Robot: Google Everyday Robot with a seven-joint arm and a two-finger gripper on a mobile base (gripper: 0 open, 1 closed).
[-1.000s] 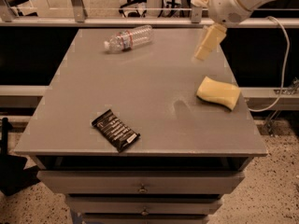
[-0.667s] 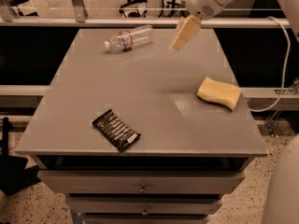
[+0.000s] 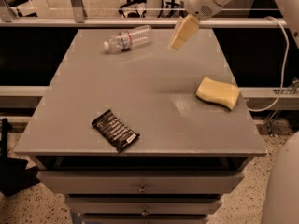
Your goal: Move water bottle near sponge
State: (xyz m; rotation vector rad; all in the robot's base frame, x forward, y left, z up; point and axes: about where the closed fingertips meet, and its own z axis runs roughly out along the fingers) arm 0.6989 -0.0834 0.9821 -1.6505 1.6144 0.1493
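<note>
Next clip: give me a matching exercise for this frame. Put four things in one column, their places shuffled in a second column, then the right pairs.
Things
1. water bottle
2. sponge
3. black snack bar
4. gripper

Places
A. flat near the front edge of the table, left of centre
B. in the air over the far side, right of the bottle
C. lying on its side near the far edge
D. close to the right edge

Pairs: 1-C, 2-D, 3-A, 4-B
</note>
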